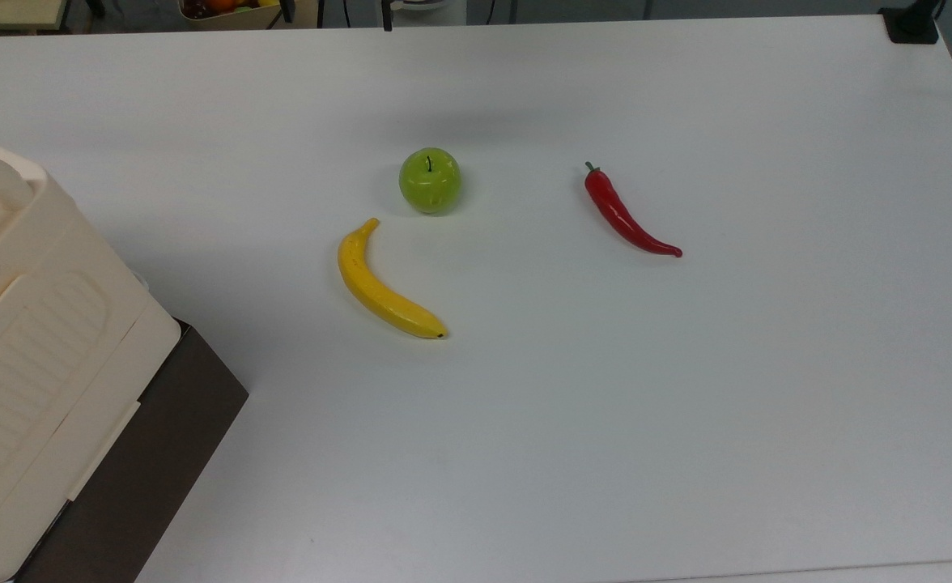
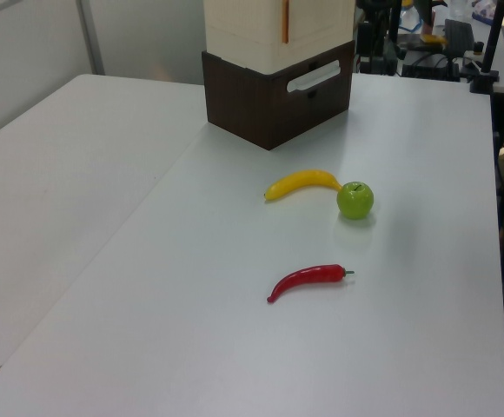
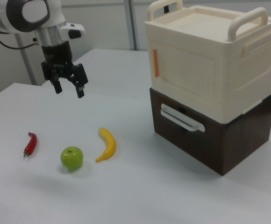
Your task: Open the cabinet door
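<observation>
The cabinet (image 3: 210, 60) is a large cream box with two moulded handles on top, standing on a dark brown base (image 3: 219, 140). Its cabinet door (image 3: 184, 77) faces the right view's left, lies flush with the front, and carries a small orange tab (image 3: 156, 63) at its left edge. The cabinet (image 1: 79, 243) also sits at the top view's left edge and the cabinet (image 2: 278, 22) at the top of the left view. My gripper (image 3: 70, 89) hangs open and empty above the table, well to the right view's left of the cabinet and above the fruit.
A green apple (image 1: 430, 180), a yellow banana (image 1: 383, 287) and a red chilli pepper (image 1: 626, 214) lie on the white table (image 1: 605, 405). The brown base has a white drawer handle (image 3: 182, 118). A second table (image 2: 52, 174) adjoins in the left view.
</observation>
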Robot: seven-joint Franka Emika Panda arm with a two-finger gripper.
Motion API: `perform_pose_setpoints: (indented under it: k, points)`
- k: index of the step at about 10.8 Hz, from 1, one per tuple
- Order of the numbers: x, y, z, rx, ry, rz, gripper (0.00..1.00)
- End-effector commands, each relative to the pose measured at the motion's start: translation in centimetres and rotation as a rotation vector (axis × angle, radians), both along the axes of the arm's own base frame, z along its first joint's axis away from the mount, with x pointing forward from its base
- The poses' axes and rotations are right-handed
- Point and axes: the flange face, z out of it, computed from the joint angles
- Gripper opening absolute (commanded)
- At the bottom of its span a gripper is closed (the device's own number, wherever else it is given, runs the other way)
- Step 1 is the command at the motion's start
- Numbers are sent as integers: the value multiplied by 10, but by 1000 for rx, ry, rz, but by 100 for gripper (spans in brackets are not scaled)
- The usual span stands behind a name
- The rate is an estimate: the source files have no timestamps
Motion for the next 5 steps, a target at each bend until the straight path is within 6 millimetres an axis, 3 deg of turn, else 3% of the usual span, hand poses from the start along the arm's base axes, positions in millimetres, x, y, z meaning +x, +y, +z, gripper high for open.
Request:
perform_pose_setpoints:
  k: [1, 5]
  points:
    - [-5, 0, 5, -17, 11, -14, 100]
    - [-2, -3, 5, -18, -3, -17, 100]
